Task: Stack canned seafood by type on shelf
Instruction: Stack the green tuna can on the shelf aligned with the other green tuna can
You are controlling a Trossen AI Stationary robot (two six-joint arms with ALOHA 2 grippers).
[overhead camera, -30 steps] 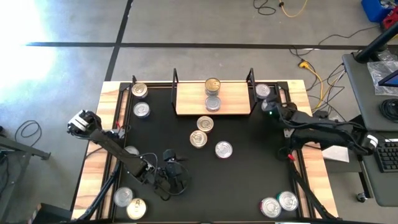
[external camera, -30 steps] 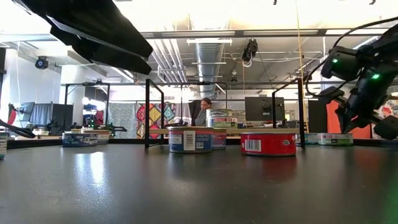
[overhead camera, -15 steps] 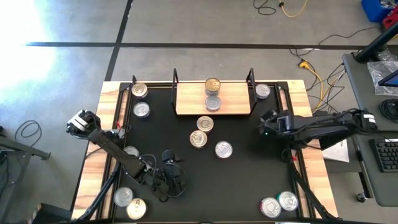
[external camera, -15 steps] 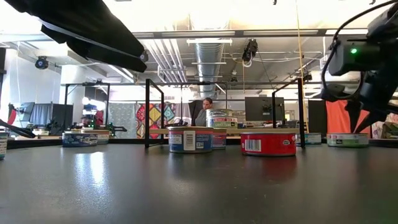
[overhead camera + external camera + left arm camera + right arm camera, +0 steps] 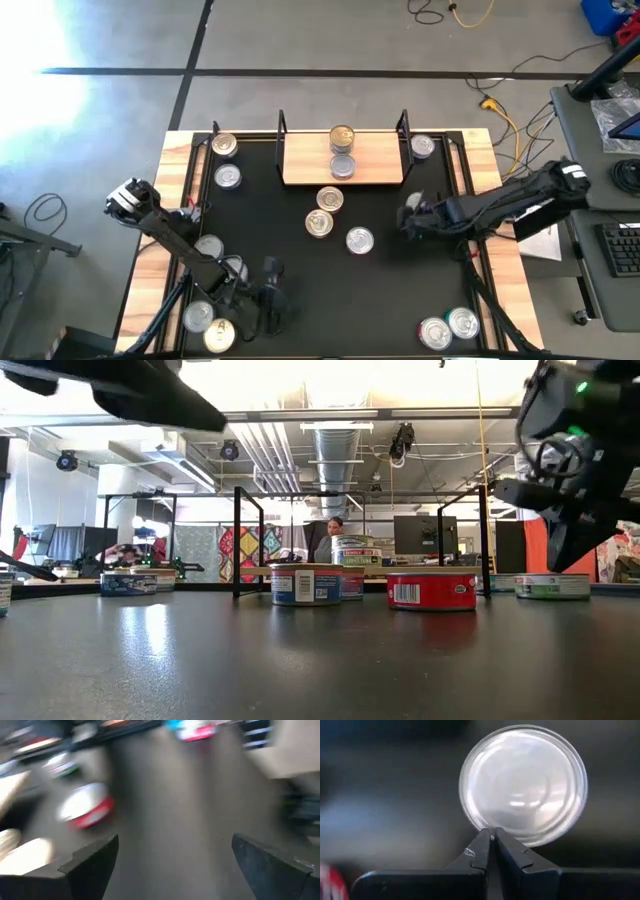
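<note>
The shelf (image 5: 375, 160), a light-wood board with black wire posts, stands at the table's far middle and bears a gold-lidded tin (image 5: 342, 137) and a silver-lidded tin (image 5: 343, 167). Three tins (image 5: 330, 199) (image 5: 319, 223) (image 5: 359, 240) rest on the black table in front of it. My right gripper (image 5: 405, 220) (image 5: 490, 834) is shut, right of these, with its tips at the rim of a silver-lidded tin (image 5: 522, 782) (image 5: 414, 203). My left gripper (image 5: 268, 298) (image 5: 175, 865) hangs open at the near left, holding nothing. My right gripper's shut fingertips (image 5: 482, 842) stand at the rim (image 5: 492, 827) of the silver-lidded tin, coming at it steeply from above. The tin sits flat on the table, lid up. Whether the tips touch the rim cannot be told.
More tins lie at the table's far left (image 5: 224, 145) (image 5: 229, 177), near left (image 5: 208, 246) (image 5: 198, 316) (image 5: 218, 335), far right (image 5: 423, 146) and near right (image 5: 434, 332) (image 5: 463, 322). The left wrist view shows a red-sided tin (image 5: 85, 810) ahead.
My right gripper has swung from the table's far right corner toward the near edge and the middle, staying shut and rolling. A silver-lidded tin now lies at its tips where the table was bare before. My left gripper has drifted toward the near edge and rolled, still open.
</note>
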